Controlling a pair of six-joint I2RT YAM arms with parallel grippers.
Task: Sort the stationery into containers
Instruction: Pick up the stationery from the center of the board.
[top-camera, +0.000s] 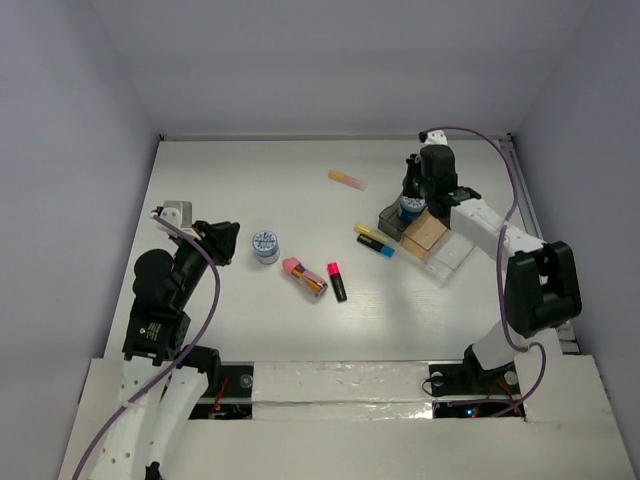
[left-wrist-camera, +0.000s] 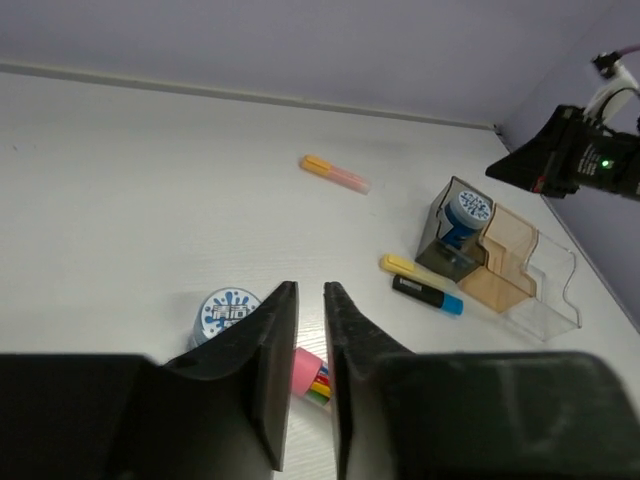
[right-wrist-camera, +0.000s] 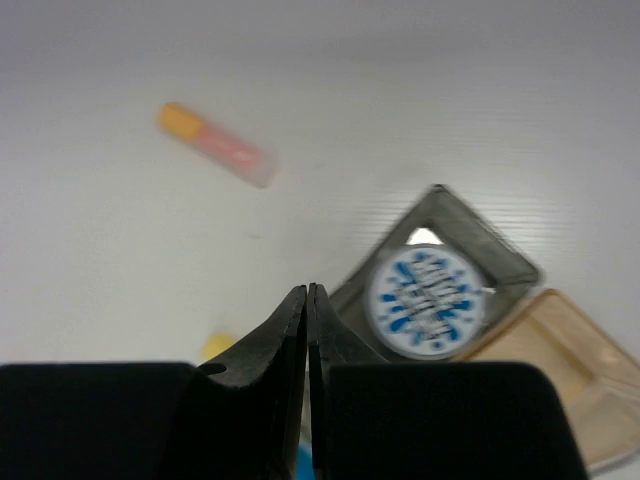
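One blue-and-white roll lies in the dark grey tray, joined to the tan tray and the clear tray. My right gripper is shut and empty just above that tray; in its wrist view its tips sit left of the roll. The second roll, the pink-capped tube and the pink-capped black marker lie mid-table. The yellow marker and blue marker lie beside the trays. The pale orange marker lies farther back. My left gripper is slightly open, empty, left of the second roll.
Pale lavender-grey walls enclose the table on the left, back and right. The right arm's elbow stands near the right wall. In the left wrist view the tube's pink cap shows between my fingers.
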